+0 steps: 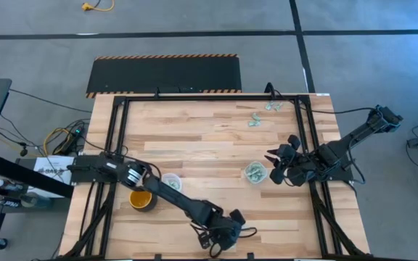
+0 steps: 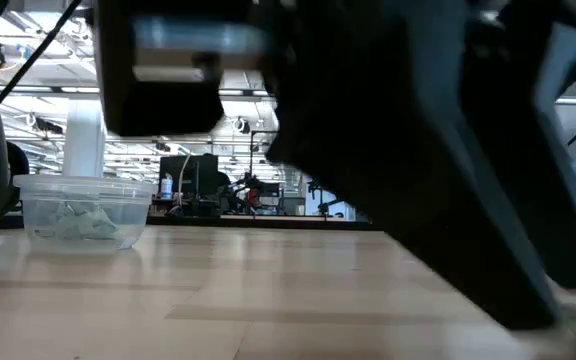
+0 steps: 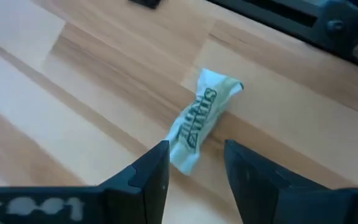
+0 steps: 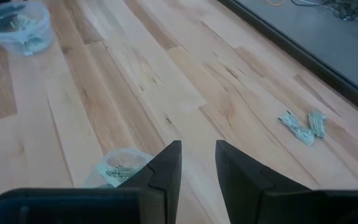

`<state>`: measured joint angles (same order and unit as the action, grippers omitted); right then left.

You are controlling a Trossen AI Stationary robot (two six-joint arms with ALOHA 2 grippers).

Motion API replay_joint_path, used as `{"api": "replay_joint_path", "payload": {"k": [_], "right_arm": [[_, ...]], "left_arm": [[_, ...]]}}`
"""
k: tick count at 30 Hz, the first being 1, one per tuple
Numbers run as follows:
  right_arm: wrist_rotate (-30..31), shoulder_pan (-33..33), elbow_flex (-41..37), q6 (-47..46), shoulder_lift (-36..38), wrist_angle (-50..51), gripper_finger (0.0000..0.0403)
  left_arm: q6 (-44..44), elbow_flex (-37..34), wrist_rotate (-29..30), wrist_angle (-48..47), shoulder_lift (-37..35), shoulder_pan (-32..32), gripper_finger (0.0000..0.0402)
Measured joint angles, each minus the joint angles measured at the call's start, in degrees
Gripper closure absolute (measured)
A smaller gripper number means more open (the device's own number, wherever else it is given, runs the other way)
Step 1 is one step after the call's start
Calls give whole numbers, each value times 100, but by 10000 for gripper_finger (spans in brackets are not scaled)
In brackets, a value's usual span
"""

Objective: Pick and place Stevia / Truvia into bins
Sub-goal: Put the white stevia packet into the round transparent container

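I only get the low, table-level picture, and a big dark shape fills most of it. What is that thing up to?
Observer: Probably the left gripper, close to your camera. Its wrist view shows it open, straddling one end of a crumpled pale green and white paper sachet that lies on the wooden table.
Operator: Is the other arm busy too?
Observer: The right gripper is next to a small round clear plastic cup, open and holding nothing.
Operator: Are there more packets to collect?
Observer: Yes, a few loose sachets lie near the table's far edge.
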<state>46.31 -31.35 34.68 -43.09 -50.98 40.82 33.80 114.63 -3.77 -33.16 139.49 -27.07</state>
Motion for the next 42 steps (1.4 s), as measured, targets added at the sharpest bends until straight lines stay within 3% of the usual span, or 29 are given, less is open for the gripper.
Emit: {"api": "replay_joint_path", "payload": {"k": [9,21,30,35,42], "right_arm": [[-5,0,2,0,1,-87,310],[-3,0,2,0,0,-99,310],[-3,0,2,0,0,-99,310],[-1,0,2,0,0,-99,310],[0,0,2,0,0,-99,310]], "left_arm": [[13,7,-236,-55,36,17,266],[-356,7,-245,-32,36,17,390],[-730,28,304,-112,34,17,401],[-1141,582,455,-1116,23,11,401],[-1956,1797,1570,-3603,9,-26,401]]}}
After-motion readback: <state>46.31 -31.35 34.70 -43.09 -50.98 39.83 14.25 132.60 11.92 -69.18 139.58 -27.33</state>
